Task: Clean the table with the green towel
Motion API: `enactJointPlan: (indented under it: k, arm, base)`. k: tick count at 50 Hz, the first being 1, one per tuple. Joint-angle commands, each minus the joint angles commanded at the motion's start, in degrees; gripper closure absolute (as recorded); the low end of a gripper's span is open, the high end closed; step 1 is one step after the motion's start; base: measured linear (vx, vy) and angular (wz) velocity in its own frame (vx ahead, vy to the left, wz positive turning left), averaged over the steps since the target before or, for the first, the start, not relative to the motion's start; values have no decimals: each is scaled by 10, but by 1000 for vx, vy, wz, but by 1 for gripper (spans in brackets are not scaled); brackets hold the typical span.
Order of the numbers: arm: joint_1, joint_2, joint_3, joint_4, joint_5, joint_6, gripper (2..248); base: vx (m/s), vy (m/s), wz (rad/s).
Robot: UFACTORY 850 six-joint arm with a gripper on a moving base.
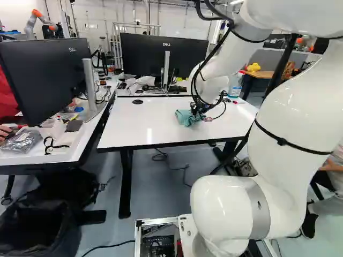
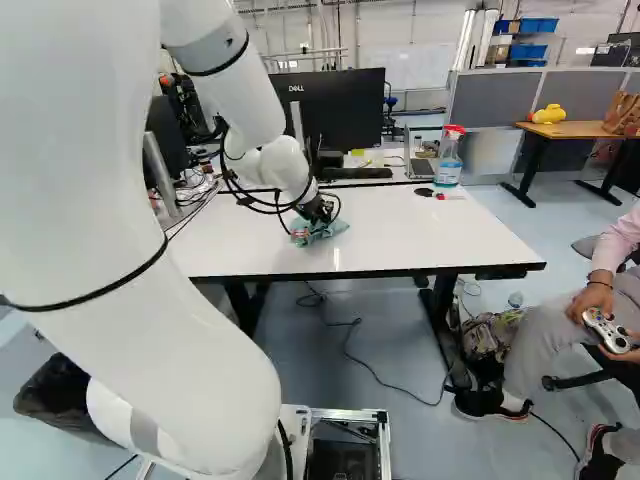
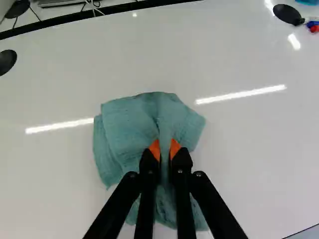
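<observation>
In the left base view my gripper [image 1: 199, 111] points down at the middle of the white table [image 1: 161, 128], with the green towel [image 1: 185, 118] bunched under it. The right base view shows the towel [image 2: 325, 231] lying on the same tabletop. Seen from the wrist, my gripper [image 3: 165, 149] is shut on a raised fold of the towel [image 3: 130, 127], one orange pad on each side. The rest of the cloth spreads crumpled on the table around the fingers, and the fingers cover part of it.
A spray bottle [image 2: 449, 158] and markers [image 3: 313, 25] are by the table's far right corner. A monitor stands on the desk behind, another [image 1: 45, 75] on the desk at left. Another robot [image 1: 38, 20] is far back. A person sits right of the table in the right base view.
</observation>
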Motion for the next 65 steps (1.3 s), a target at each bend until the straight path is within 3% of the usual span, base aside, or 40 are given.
enactJointPlan:
  k: [65]
  arm:
    - [139, 88, 78, 0, 0, 0, 208]
  base:
    - [0, 0, 0]
